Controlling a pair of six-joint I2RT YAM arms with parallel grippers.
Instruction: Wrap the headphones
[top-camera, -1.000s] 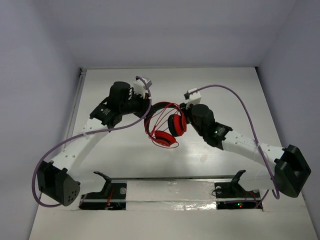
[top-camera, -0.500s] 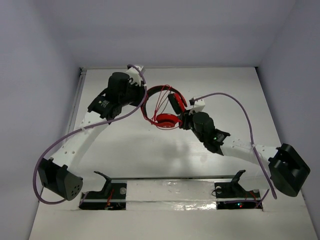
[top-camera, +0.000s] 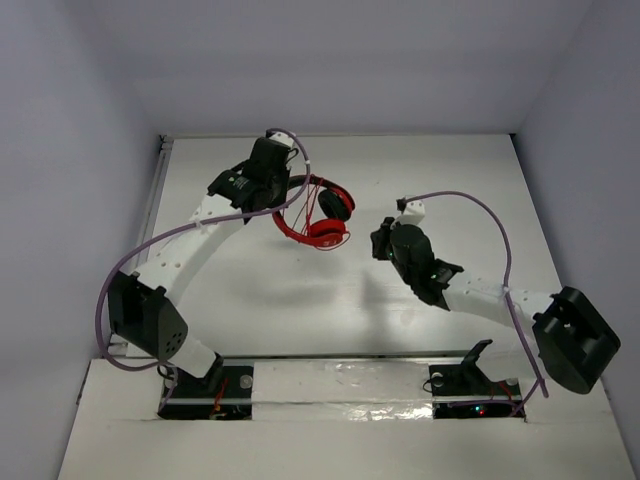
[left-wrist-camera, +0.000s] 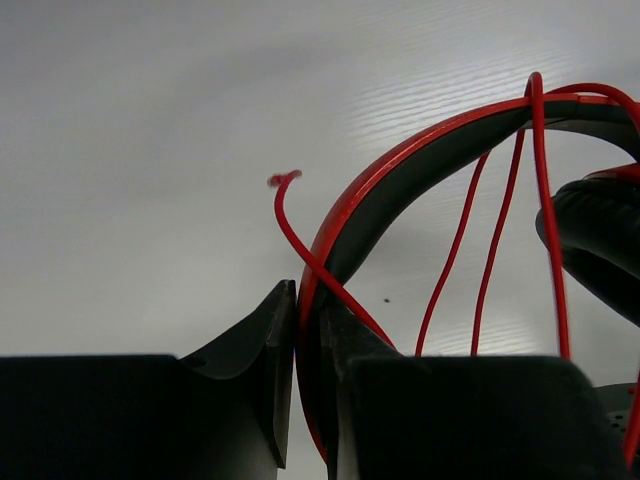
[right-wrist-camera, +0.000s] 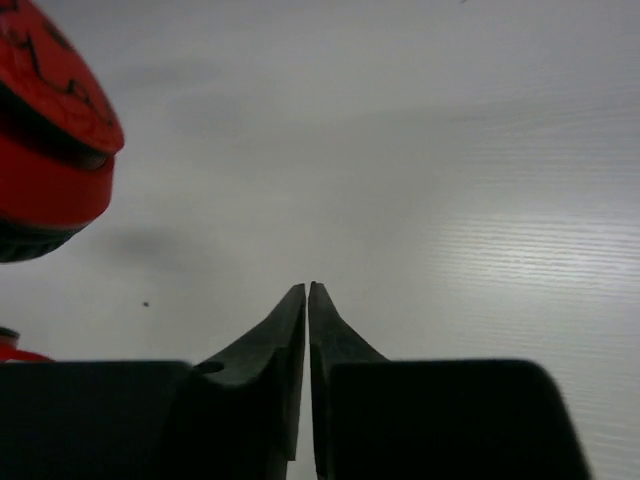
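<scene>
The red headphones (top-camera: 318, 215) hang at the table's middle back, with the thin red cable (top-camera: 303, 205) looped over the headband. My left gripper (top-camera: 283, 193) is shut on the red-and-black headband (left-wrist-camera: 400, 170) and holds the headphones up. The cable's loose end (left-wrist-camera: 283, 180) sticks up beside the fingers, and cable loops (left-wrist-camera: 497, 250) cross the band. My right gripper (top-camera: 380, 243) is shut and empty, apart from the headphones to their right. One red earcup (right-wrist-camera: 45, 130) shows at the upper left of the right wrist view.
Two black stands (top-camera: 215, 375) (top-camera: 465, 372) sit on the rail at the near edge. Thick purple robot cables (top-camera: 480, 215) arc over both arms. The white table (top-camera: 300, 300) is walled at the back and sides.
My left arm has moved back and slightly left, carrying the headphones by the headband. My right gripper has let go of the earcup and drawn back to the right, now shut and empty.
</scene>
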